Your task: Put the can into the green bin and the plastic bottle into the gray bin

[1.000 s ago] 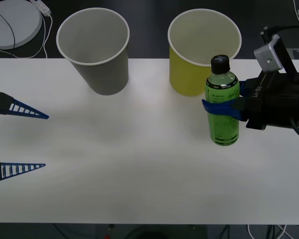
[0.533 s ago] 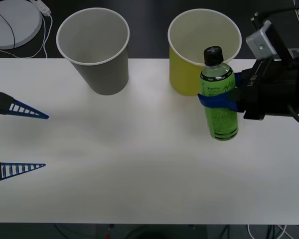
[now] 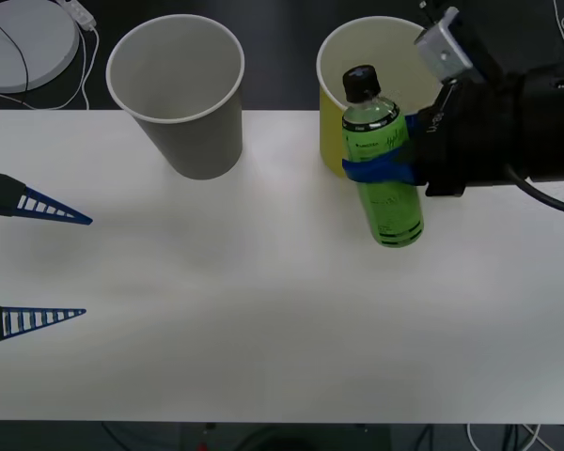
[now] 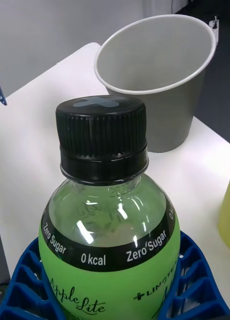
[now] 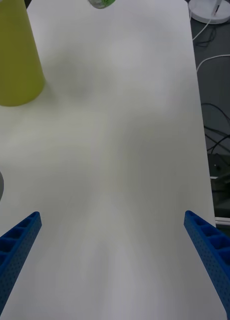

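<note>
Two paper bins are counted on the white table [image 3: 263,329] and one bottle held above it: the gray bin [image 3: 180,94] at the far left side, the green bin [image 3: 343,113] at the far right side, and one plastic bottle [image 3: 383,164]. Two grippers are seen. No can is made out.

The bottle is clamped at its middle by the blue fingers of the right gripper [image 3: 381,171]. It is held tilted, with the black cap leaning toward the green bin's opening, and its upper part is seen in front of that bin's rim. Its base does not touch the table.

In the right wrist view the plastic bottle [image 4: 107,240] is seen from close, with the words "Zero Sugar" and "0 kcal" on the label, details which are not readable from the front. The gray bin [image 4: 160,85] is seen beyond the cap. In the left wrist view the green bin [image 5: 14,55] is seen on the table.

The left gripper [image 3: 38,258] is held spread wide over the table's left edge, well apart from both bins.

Compared with the earlier frames, the bottle has been carried up and to the left, toward the gray bin, and it is now more tilted. The left gripper has not moved.
</note>
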